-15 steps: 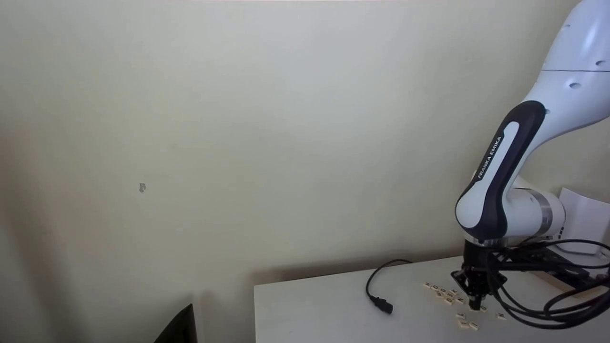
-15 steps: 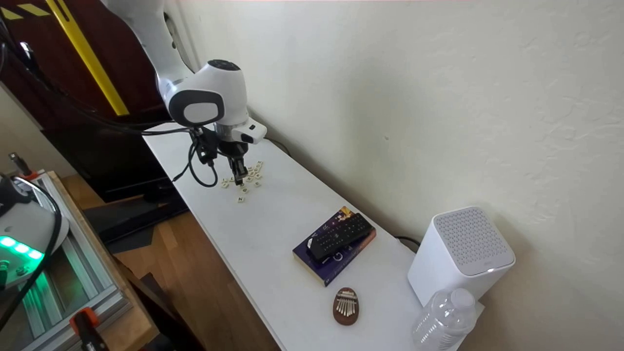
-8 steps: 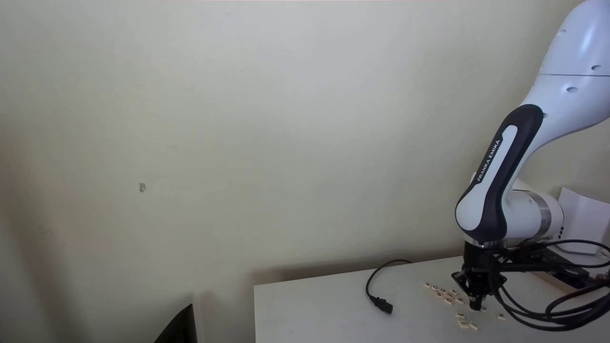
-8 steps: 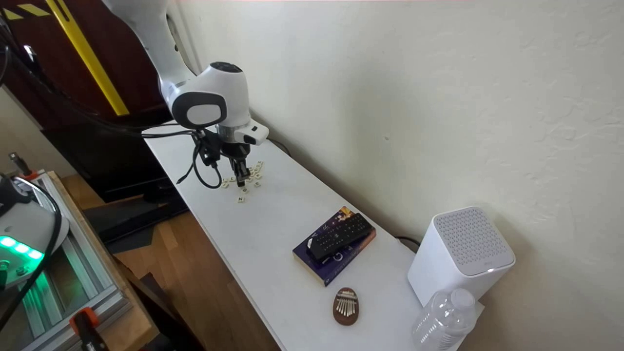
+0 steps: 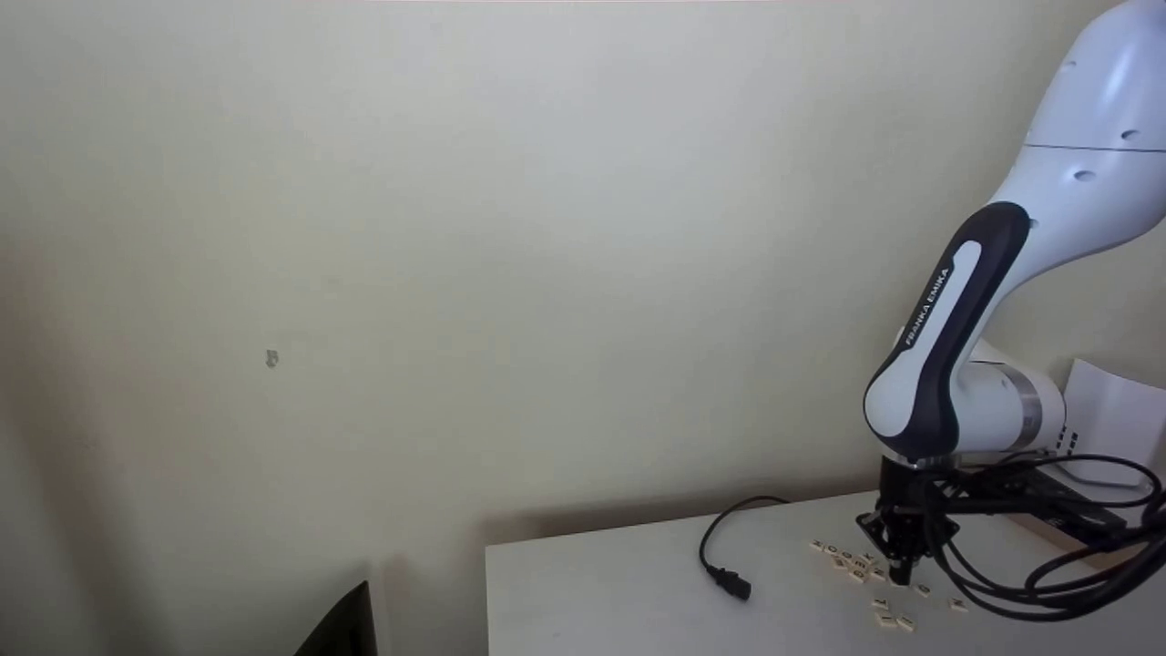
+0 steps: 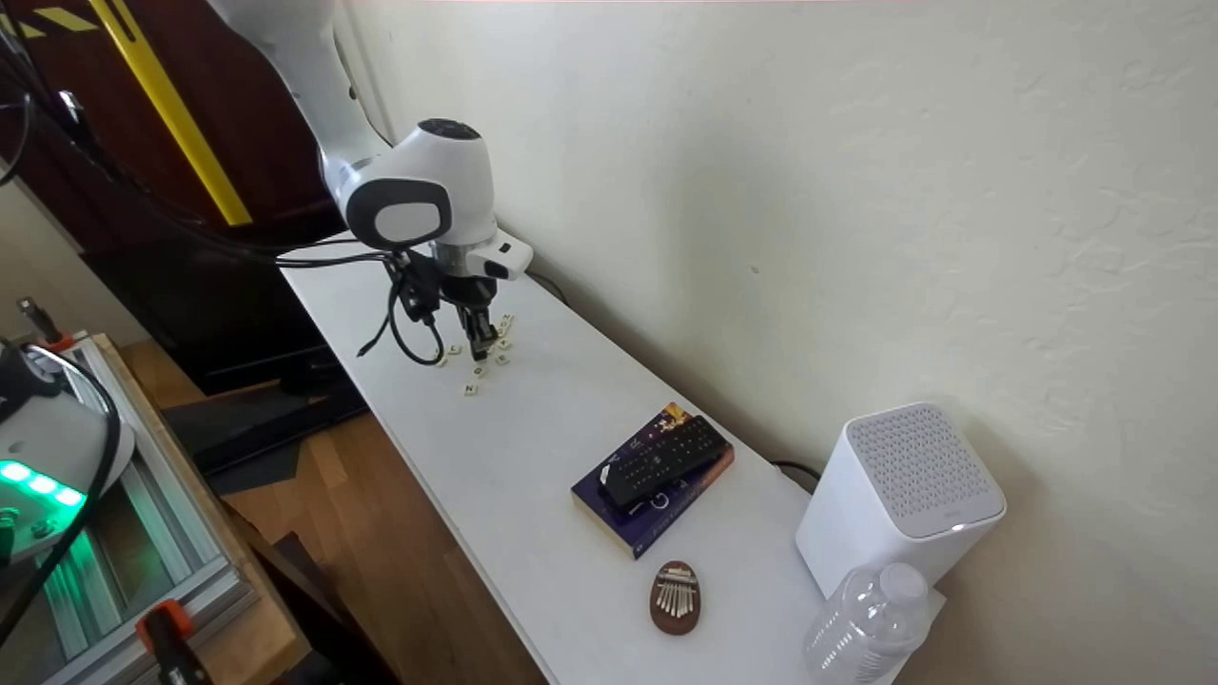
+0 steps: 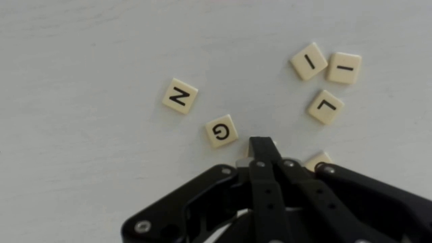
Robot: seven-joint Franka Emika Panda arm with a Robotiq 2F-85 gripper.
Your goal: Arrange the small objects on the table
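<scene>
Crowding looks like the chief danger: the square, cream-coloured letter tiles (image 6: 470, 390) lie loosely scattered on the flat white surface (image 6: 533, 457), and the black two-fingered end effector (image 7: 265, 148) hangs low among them. It is clenched, fingers (image 7: 266, 179) together, with nothing visibly held. One partly covered cream tile (image 7: 247, 152) peeks out from behind the tips in the wrist view; whether they touch it I cannot tell. Pressing too hard there while sliding could make it skid or pivot. Just to its left sits the cream tile marked G (image 7: 222, 131), with the cream tile marked N (image 7: 180, 96) farther off, so a broad leftward nudge might bunch them. On the right, two cream tiles marked I (image 7: 343, 68) appear to touch, and shifting one would probably turn its neighbour. A denser jumble of tiles (image 5: 858, 576) lies just left of the tips in an exterior view; straying into it could scramble any order. Thick black cables (image 5: 1130, 576) droop beside the white arm (image 5: 984, 410) in both exterior views; a low swing might brush tiles aside.
</scene>
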